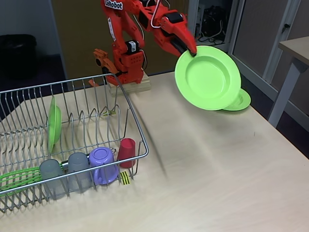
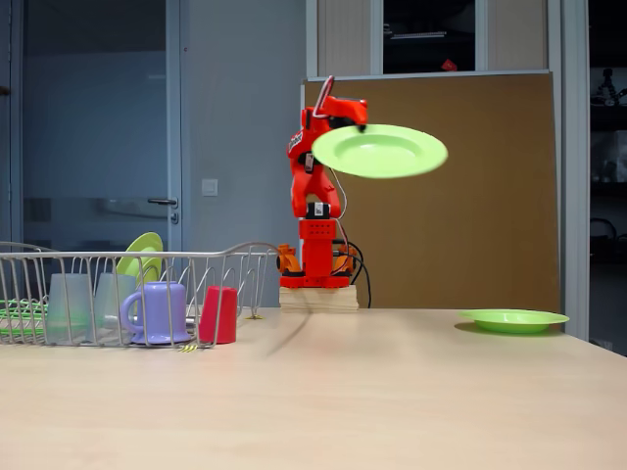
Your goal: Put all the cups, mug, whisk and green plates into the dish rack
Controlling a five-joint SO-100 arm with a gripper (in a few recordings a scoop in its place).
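My gripper [image 1: 192,52] is shut on the rim of a lime-green plate [image 1: 207,77], holding it in the air above the table's far right. In a fixed view from the side the held plate [image 2: 380,151] lies nearly level, the gripper [image 2: 335,127] at its left edge. A second green plate [image 1: 240,100] lies flat on the table beneath. The wire dish rack [image 1: 137,130] on the left holds a third green plate [image 1: 54,123] on edge, the green whisk [image 1: 19,178], two grey cups [image 1: 52,179] [image 1: 78,171], the purple mug [image 1: 104,166] and the red cup [image 1: 127,152].
The arm's orange base [image 1: 128,63] stands on a wooden block at the table's far edge, just behind the rack's right end. Bare tabletop [image 1: 217,164] stretches from the rack to the right edge. Another table [image 1: 294,53] stands off to the right.
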